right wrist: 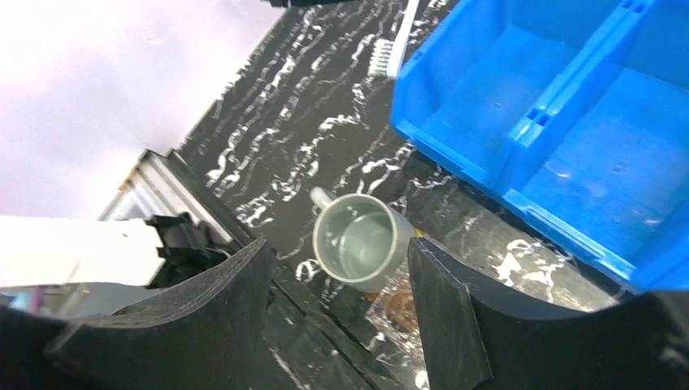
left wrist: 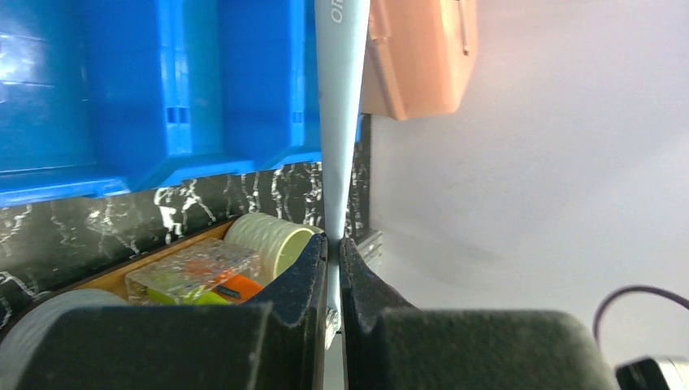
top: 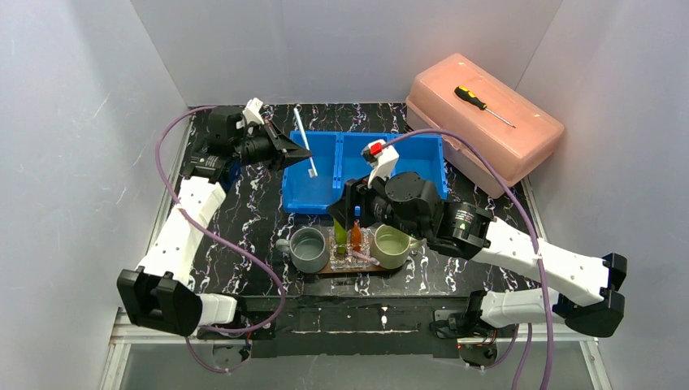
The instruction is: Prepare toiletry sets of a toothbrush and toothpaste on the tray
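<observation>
My left gripper point(top: 302, 149) is shut on a thin whitish toothbrush point(top: 306, 146) and holds it over the left compartment of the blue bin point(top: 406, 158), brush head down. In the left wrist view the handle point(left wrist: 340, 122) is pinched between the fingertips point(left wrist: 313, 264). The brown tray point(top: 382, 270) carries a grey mug point(top: 309, 248), a pale green mug point(top: 392, 246) and a clear holder point(top: 349, 258) with an orange tube point(top: 356, 236) and a green tube point(top: 340, 234). My right gripper point(top: 345, 218) is open and empty above the tray. Its view shows the grey mug point(right wrist: 357, 244) below its jaws.
A pink lidded box point(top: 483, 114) with a screwdriver point(top: 479, 101) on top stands at the back right. The blue bin point(right wrist: 552, 122) lies just behind the tray. White walls close in the black marbled table on three sides.
</observation>
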You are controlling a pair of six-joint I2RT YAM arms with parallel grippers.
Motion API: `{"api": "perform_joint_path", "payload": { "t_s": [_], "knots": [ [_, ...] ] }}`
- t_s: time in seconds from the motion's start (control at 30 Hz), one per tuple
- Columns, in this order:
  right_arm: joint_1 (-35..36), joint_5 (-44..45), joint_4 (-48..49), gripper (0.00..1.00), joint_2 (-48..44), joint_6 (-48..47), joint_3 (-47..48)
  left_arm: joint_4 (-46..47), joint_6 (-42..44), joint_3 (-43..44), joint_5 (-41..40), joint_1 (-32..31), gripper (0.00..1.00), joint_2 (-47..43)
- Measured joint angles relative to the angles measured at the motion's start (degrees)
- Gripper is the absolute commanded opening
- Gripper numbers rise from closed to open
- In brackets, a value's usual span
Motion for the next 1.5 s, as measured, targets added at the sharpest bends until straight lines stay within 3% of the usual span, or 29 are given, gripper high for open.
{"api": "perform_joint_path", "payload": {
  "t_s": [0.23,0.53,0.97,1.5],
  "knots": [
    [-2.19,-3.85,6.78,0.71,-0.13,6.36,0.00,11.52,-8.76,-6.71,5.55,1.03,0.00,-7.43],
    [-5.35,-4.85,16.31,0.70,-2.51,17.86,-1.42,23.30,-18.05,-10.34,6.86,1.16,0.00,-12.85],
    [-8.50,-8.22,28.74,0.69,-0.44,30.01,-5.79,26.21,-22.38,-10.51,5.25,1.18,0.00,-17.62],
    [-8.92,-11.28,35.50,0.61,4.46,32.92,-5.84,26.23,-28.48,-10.51,4.04,1.18,0.00,-19.89]
  ]
}}
